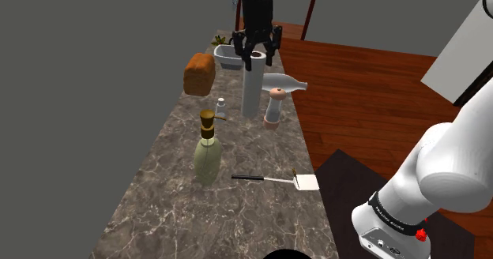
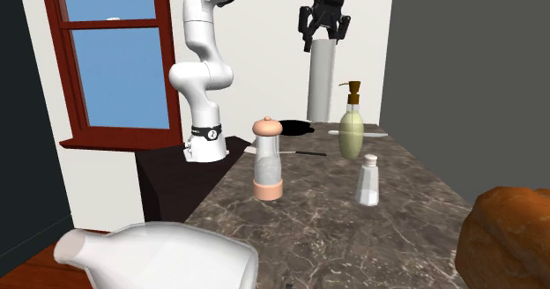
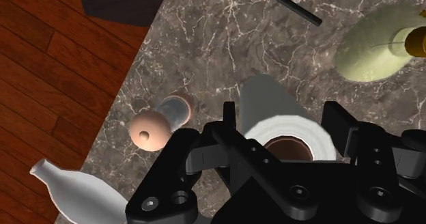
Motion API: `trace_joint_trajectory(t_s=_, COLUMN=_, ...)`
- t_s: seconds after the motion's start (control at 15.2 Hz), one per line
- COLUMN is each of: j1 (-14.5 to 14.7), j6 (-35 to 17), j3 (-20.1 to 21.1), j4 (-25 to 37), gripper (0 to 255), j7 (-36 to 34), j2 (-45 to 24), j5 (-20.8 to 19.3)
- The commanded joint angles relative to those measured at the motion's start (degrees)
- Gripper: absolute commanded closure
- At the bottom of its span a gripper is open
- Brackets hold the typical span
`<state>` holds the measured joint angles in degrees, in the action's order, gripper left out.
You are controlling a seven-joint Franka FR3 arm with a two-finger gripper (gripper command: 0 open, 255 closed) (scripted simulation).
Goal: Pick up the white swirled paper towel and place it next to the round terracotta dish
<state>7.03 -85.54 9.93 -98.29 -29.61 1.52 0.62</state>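
The white paper towel roll [image 1: 252,88] hangs upright as a tall tube over the marble counter [image 1: 237,210], between a brown loaf and a mill. My black gripper [image 1: 257,54] holds it by its top end, fingers shut on the roll's rim. In the wrist view the gripper [image 3: 283,117] straddles the roll [image 3: 290,135], whose brown core shows. From the second exterior view the roll [image 2: 322,80] hangs under the gripper [image 2: 324,33]; I cannot tell whether its base touches the counter. A greyish dish [image 1: 227,56] sits at the counter's far end.
Close beside the roll stand a pink-capped mill [image 1: 273,107] and a lying white bottle [image 1: 286,82]. A brown loaf [image 1: 199,74], a small shaker [image 1: 220,105], a green soap dispenser [image 1: 207,151] and a spatula [image 1: 280,179] share the counter. Wooden floor lies past the counter's edge.
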Motion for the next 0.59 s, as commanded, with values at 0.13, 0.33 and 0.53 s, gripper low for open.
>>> trace_joint_trajectory(t_s=0.13, j1=1.7, j6=0.5, j3=1.7, j4=-5.2, gripper=255, j7=-3.3, j2=5.8, j5=1.8)
trace_joint_trajectory(t_s=0.33, j1=3.1, j6=1.3, j3=3.2, j4=-8.0, gripper=255, j7=-5.9, j2=9.7, j5=3.4)
trace_joint_trajectory(t_s=0.53, j1=4.5, j6=2.4, j3=4.9, j4=-10.2, gripper=255, j7=-8.8, j2=13.3, j5=5.2)
